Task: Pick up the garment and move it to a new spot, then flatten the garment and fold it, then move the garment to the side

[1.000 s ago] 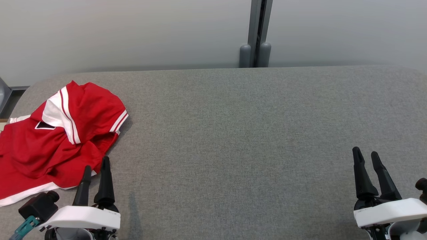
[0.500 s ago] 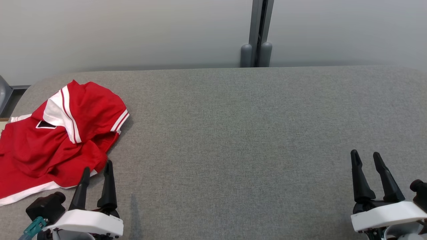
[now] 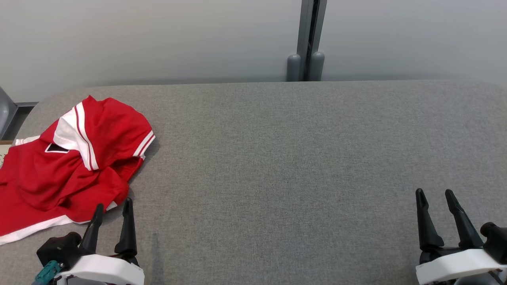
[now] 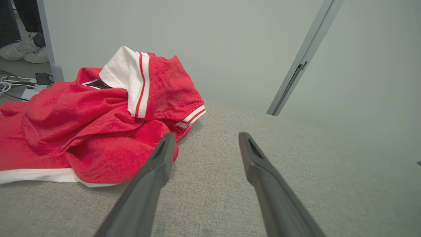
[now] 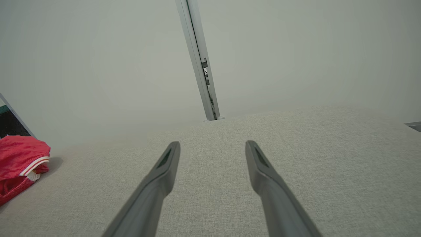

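The garment (image 3: 59,170) is a red shirt with white collar and white-striped trim, lying crumpled at the left end of the grey fabric table (image 3: 277,158). Part of it hangs past the table's left edge. My left gripper (image 3: 113,204) is open at the lower left, its fingertips just short of the shirt's near edge and touching nothing. In the left wrist view the garment (image 4: 82,128) lies ahead and left of the open left gripper (image 4: 205,136). My right gripper (image 3: 435,194) stands open at the lower right with nothing in it, far from the shirt. The right wrist view has the garment (image 5: 19,161) at its far left.
A pale wall with a grey vertical post (image 3: 307,39) runs behind the table. In the left wrist view, a person's white shoes (image 4: 23,52) and cables (image 4: 13,85) are on the floor beyond the table's left end.
Both grippers have drawn back toward the near edge, lower in the head view. They stay open. The garment lies as before; the view has shifted slightly.
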Tool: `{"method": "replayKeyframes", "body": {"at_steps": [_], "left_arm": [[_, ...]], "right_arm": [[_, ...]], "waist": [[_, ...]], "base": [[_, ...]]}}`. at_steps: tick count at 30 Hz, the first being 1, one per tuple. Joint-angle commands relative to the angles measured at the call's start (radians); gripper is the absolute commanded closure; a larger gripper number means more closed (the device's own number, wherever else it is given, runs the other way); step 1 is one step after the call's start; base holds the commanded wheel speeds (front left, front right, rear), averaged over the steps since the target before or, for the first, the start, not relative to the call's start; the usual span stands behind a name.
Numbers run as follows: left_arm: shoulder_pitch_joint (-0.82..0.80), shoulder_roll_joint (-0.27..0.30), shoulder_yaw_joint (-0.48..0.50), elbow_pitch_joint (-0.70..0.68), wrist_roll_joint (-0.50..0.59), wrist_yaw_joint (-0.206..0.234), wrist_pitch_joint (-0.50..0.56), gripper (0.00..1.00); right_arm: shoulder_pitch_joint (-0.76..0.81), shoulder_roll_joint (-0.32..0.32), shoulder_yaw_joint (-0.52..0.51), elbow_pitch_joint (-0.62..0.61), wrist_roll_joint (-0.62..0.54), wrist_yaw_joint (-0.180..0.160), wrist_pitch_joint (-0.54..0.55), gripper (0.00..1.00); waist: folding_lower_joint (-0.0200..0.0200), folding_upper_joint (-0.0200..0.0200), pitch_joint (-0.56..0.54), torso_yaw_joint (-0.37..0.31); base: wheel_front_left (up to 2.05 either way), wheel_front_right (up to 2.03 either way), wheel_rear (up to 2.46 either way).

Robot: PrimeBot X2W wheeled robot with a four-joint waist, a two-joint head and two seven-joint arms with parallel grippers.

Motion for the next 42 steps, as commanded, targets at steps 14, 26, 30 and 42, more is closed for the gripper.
{"method": "replayKeyframes", "body": {"at_steps": [14,26,30,42], "left_arm": [[-0.003,0.016,-0.028,0.039,0.059,-0.012,-0.035,0.00],[-0.009,0.029,-0.036,0.064,0.101,-0.019,-0.057,0.00],[-0.011,0.026,-0.031,0.069,0.121,-0.020,-0.065,0.00],[-0.014,0.023,-0.020,0.092,0.140,-0.023,-0.075,0.00]], "right_arm": [[0.026,0.036,-0.035,0.008,-0.142,0.002,-0.007,0.00],[0.051,0.062,-0.041,0.017,-0.222,0.002,-0.008,0.00],[0.054,0.071,-0.049,0.015,-0.246,0.002,-0.008,0.00],[0.067,0.081,-0.066,0.000,-0.282,0.002,-0.009,0.00]], "waist": [[0.0000,0.0000,-0.003,0.004],[0.0000,0.0000,-0.002,0.002],[0.0000,0.0000,0.001,0.001],[0.0000,0.0000,-0.004,0.003]], "base": [[0.00,0.00,0.00],[0.00,0.00,0.00],[0.00,0.00,0.00],[0.00,0.00,0.00]]}}
